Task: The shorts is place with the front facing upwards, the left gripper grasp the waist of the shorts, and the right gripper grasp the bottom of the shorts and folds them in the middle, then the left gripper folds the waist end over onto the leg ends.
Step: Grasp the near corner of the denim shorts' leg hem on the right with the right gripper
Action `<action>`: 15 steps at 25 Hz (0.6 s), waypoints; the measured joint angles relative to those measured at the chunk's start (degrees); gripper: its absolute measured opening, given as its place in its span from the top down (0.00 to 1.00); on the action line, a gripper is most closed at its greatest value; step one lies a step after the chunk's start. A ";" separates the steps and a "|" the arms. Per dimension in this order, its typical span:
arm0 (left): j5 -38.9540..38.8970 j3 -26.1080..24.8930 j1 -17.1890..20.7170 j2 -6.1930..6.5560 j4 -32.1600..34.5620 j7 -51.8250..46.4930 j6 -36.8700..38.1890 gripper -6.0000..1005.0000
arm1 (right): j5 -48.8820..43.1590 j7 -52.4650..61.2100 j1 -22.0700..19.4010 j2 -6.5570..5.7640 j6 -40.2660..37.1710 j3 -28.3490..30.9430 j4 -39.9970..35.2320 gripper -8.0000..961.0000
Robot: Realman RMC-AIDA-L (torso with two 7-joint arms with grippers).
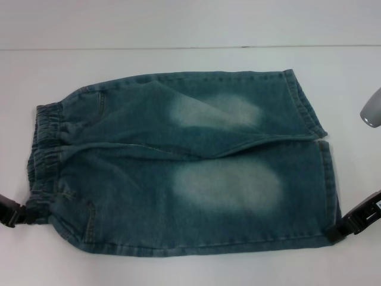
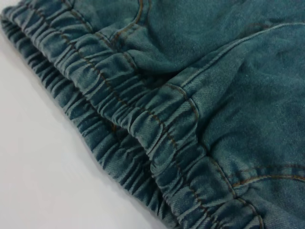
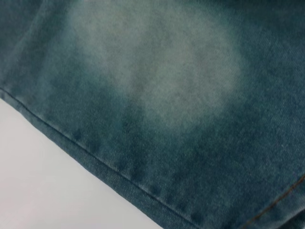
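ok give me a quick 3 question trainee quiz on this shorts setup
1. True or false: the shorts lie flat and unfolded on the white table.
2. Which end does the left gripper sit at? A) waist B) leg ends
3. Fill in: the right gripper is at the near ____ corner.

Key: 1 true; 2 A; 3 hem

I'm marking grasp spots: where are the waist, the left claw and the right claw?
waist (image 1: 43,149), head view, puckered elastic band.
left claw (image 1: 13,211), head view, black finger at the waist corner.
right claw (image 1: 357,219), head view, labelled black finger at the hem corner.
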 joint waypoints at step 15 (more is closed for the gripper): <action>0.13 -0.21 -0.24 0.11 -0.02 -0.77 0.20 0.92 | -0.17 -0.53 -0.36 -0.09 2.22 -0.84 0.46 0.94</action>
